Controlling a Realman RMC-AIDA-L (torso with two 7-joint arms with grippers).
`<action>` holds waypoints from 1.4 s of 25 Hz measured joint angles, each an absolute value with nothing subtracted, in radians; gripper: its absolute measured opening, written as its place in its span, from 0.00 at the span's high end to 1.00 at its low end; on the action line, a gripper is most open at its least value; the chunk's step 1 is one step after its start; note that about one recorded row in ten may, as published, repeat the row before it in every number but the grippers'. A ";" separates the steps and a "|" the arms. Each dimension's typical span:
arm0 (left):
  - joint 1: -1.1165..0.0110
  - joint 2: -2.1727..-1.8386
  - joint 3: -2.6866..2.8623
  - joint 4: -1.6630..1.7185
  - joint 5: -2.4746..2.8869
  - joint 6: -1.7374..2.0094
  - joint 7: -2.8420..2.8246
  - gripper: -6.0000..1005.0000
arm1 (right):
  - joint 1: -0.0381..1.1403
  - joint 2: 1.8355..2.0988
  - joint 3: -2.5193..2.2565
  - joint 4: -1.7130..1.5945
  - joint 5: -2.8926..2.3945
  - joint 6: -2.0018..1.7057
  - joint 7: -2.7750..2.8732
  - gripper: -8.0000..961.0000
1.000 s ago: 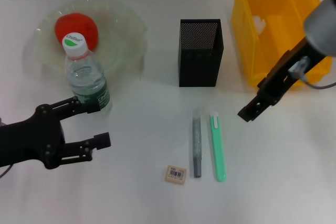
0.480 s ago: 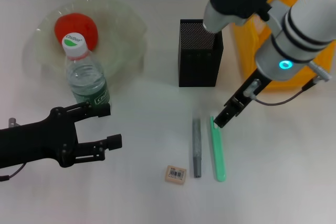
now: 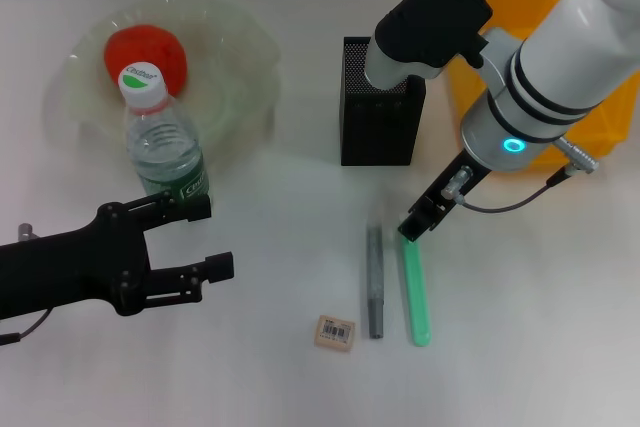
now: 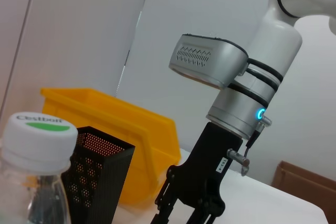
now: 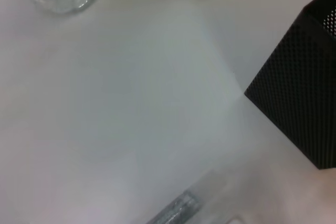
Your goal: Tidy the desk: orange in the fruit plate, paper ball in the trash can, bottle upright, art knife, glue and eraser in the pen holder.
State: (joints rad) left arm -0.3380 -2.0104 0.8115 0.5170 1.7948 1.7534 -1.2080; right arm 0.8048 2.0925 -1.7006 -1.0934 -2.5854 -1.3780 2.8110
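The orange [image 3: 145, 55] lies in the clear fruit plate [image 3: 240, 42]. The bottle [image 3: 165, 152] stands upright in front of the plate. The black mesh pen holder [image 3: 382, 102] stands at the centre. The grey glue stick [image 3: 374, 279], the green art knife [image 3: 416, 292] and the eraser [image 3: 335, 332] lie on the table in front of it. My right gripper [image 3: 416, 223] is open and low over the knife's far end. My left gripper [image 3: 205, 237] is open and empty, just in front of the bottle. No paper ball shows.
The yellow trash bin [image 3: 500, 47] stands at the back right, behind my right arm. The left wrist view shows the bottle cap [image 4: 39, 129], the pen holder [image 4: 100, 182], the bin [image 4: 131, 129] and the right gripper [image 4: 184, 214]. The right wrist view shows the pen holder [image 5: 299, 98].
My right gripper has moved left and down from beside the yellow bin to the far end of the green knife. My left gripper has shifted slightly right.
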 joint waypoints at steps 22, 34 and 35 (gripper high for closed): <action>-0.344 -2.020 0.819 0.507 1.795 1.729 -1.209 0.16 | 0.805 2.092 -1.715 -1.036 -2.516 -1.317 2.801 0.67; -0.341 -2.020 0.819 0.508 1.795 1.729 -1.209 0.16 | 0.805 2.091 -1.716 -1.035 -2.509 -1.321 2.787 0.71; -0.341 -2.020 0.819 0.508 1.795 1.729 -1.209 0.16 | 0.804 2.091 -1.717 -1.034 -2.509 -1.320 2.786 0.72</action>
State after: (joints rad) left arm -0.3406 -2.0203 0.8191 0.5077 1.7947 1.7288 -1.2088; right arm 0.8038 2.0911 -1.7173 -1.0342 -2.5095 -1.3203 2.7855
